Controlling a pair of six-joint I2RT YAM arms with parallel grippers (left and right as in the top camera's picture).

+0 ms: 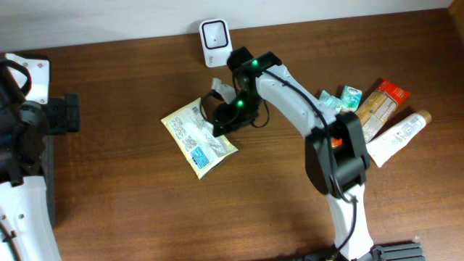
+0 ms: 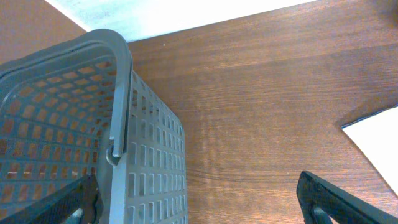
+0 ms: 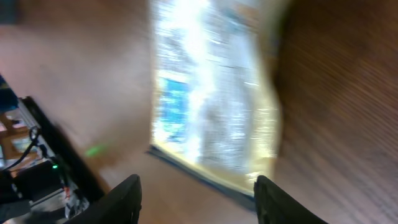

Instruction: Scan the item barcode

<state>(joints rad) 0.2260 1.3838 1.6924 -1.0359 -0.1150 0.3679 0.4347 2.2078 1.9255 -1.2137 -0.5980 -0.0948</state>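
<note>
**Pouch on the desk under the right hand, scanner just beyond**

Task item: one flat pale-yellow pouch [image 1: 194,135], lying on the brown desk [image 1: 145,217] near the middle, tilted. Its face has dense small print and a blue panel. None of it reads in the overhead view, and the right wrist view [image 3: 211,93] is smeared with blur. No barcode can be made out.

One white scanner [image 1: 214,35] stands at the far edge of the desk, just beyond the pouch and slightly right of it. It has a dark window on its face and no legible marking.

Right hand [image 1: 217,109]: sits over the pouch's far right corner. In its wrist view [image 3: 198,186] the two fingers [image 3: 127,199] stand apart, and the pouch's nearest edge lies close to the gap. Nothing looks pinched, though the blur hides whether there is any contact.

Left hand [image 2: 199,180]: at the far left of the scene, well apart from the pouch. Its fingers [image 2: 329,199] are spread wide with nothing between them. It hangs over one grey perforated basket [image 2: 149,162] with a bail handle; bare desk lies to the basket's right.

Right side of the desk, in one cluster, well apart from the pouch:
- what look like two small teal-and-white packets [image 1: 341,96]
- one orange-and-tan bar wrapper [image 1: 382,101]
- one white tube [image 1: 397,135] with a tan cap

The labels on all four are too small to read.
</note>
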